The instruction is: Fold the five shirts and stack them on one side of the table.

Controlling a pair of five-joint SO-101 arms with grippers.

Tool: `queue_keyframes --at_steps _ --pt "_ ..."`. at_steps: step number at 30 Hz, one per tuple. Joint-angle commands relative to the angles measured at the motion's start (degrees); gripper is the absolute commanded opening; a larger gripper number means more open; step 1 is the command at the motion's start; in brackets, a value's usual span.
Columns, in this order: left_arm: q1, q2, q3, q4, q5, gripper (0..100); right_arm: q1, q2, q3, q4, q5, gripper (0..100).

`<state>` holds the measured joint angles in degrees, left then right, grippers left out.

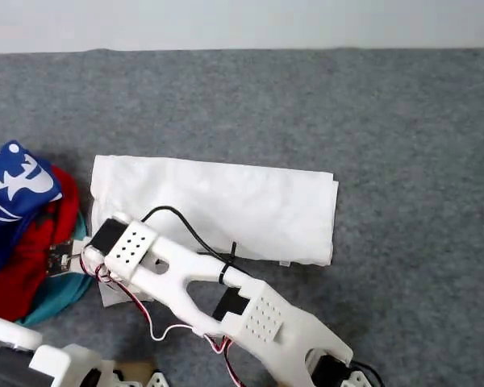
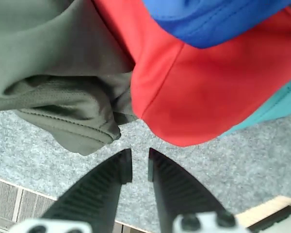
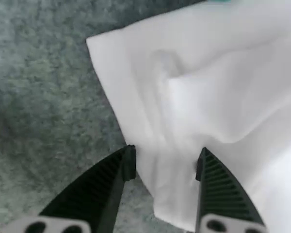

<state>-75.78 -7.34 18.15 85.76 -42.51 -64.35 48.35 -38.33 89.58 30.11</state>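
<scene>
A white shirt (image 1: pixel 226 205), folded into a long strip, lies across the middle of the grey table (image 1: pixel 387 105). My right arm (image 1: pixel 185 278) stretches from the near edge to the strip's left end. There my right gripper (image 3: pixel 166 165) stands open, its fingers either side of a fold of the white shirt (image 3: pixel 208 82) near a corner. At the left edge lies a heap of a blue printed shirt (image 1: pixel 12 189), a red one (image 1: pixel 32 258) and a teal one (image 1: pixel 64 294). My left gripper (image 2: pixel 137 165) hovers part open and empty just short of that heap, facing an olive shirt (image 2: pixel 53 63) and the red shirt (image 2: pixel 203 82).
The right third and the far strip of the table are bare grey felt. A pale wall runs along the table's far edge. The left arm's base (image 1: pixel 32 359) sits at the near left corner, by the table's edge (image 2: pixel 274 208).
</scene>
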Motion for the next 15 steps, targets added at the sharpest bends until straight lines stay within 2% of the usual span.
queue_keyframes --at_steps 1,10,15 --pt "0.09 -2.2 -0.13 -0.79 0.18 7 1.45 0.31 -0.62 -1.63 1.58 21.7" --pt "-0.09 -2.11 -0.13 -0.79 0.26 7 1.89 3.65 -0.62 -1.89 4.04 20.6" --pt "-0.26 -2.37 -0.13 -0.62 0.26 7 1.89 3.82 -0.62 -1.89 4.04 9.6"
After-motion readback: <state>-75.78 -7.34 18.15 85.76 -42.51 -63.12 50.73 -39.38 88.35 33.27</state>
